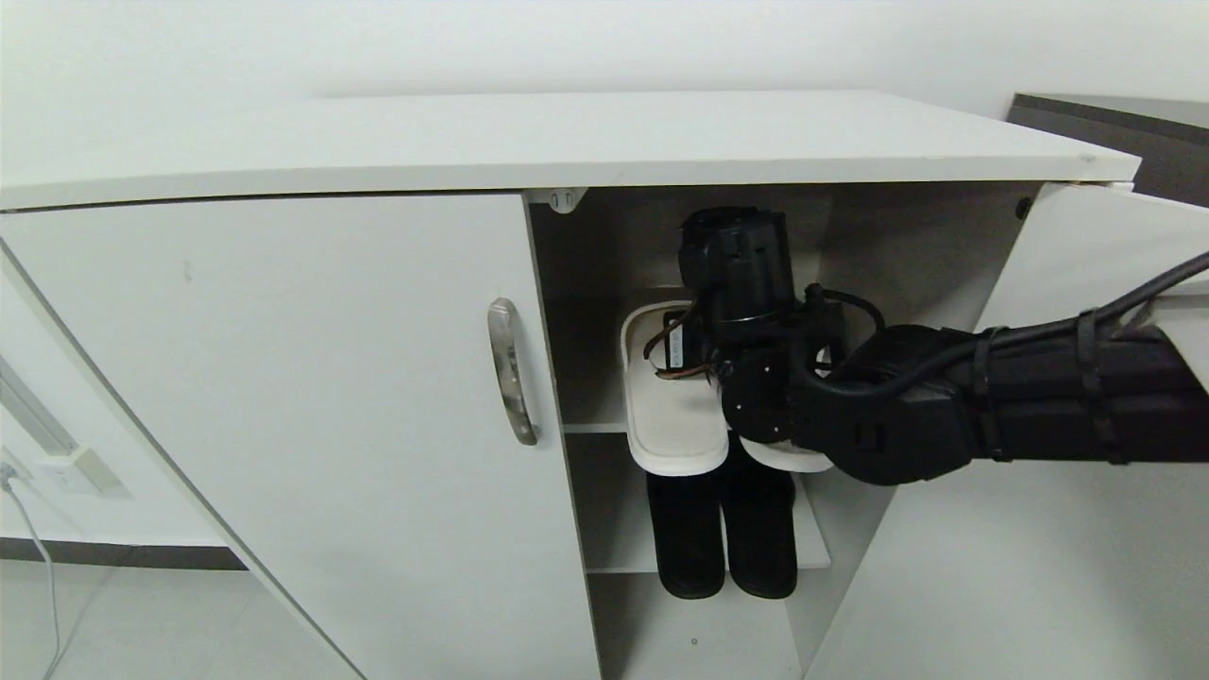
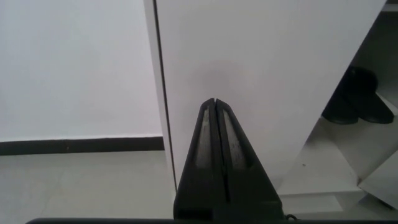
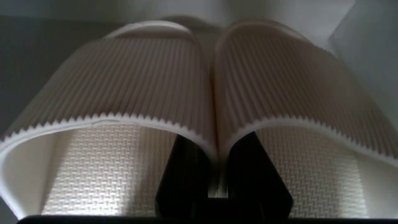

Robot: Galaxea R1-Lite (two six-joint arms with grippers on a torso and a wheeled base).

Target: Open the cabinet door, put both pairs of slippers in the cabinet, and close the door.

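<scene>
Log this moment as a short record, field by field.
Cabinet: right door open, left door shut
White slippers: upper shelf, heels overhanging its edge, clamped in right gripper
Black slippers: lower shelf, side by side
Left gripper: shut, empty, before the left door
Left to do: release, withdraw, close door

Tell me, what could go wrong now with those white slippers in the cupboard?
The white slippers, pinched by the right gripper, overhang the upper shelf; released here, they might tip off. The black slippers overhang the lower shelf too, so the open door may catch on them when closing.
</scene>
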